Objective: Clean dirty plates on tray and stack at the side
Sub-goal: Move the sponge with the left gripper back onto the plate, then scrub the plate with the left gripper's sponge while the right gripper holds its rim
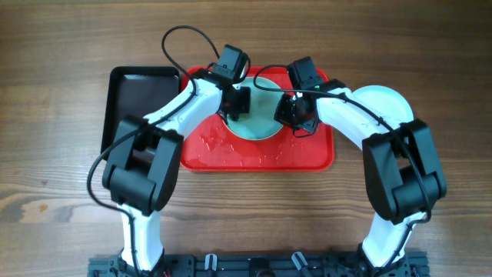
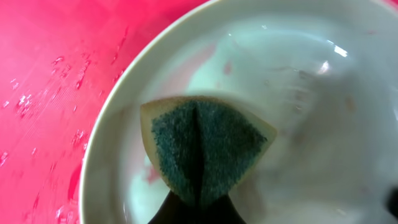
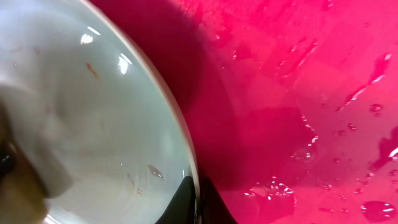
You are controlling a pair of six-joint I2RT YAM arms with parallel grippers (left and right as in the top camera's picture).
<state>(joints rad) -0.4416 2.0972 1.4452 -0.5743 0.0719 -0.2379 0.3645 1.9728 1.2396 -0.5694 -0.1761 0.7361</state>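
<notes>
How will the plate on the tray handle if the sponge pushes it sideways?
Likely slides: the tray under it is visibly wet. The plate looks glossy and wet, so probably slippery at the rim where the right hand grips it. Seems rigid; the sponge would give first.

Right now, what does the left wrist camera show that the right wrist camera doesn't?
Only the left wrist view clearly shows a yellow sponge, green scouring side up. It is pinched by the left gripper and lies inside the pale blue plate, with a faint pink smear beside it. Only the right wrist view shows the right gripper clamped on that plate's rim, and a small reddish speck on its surface. Both views show the same plate and the wet red tray under it.
</notes>
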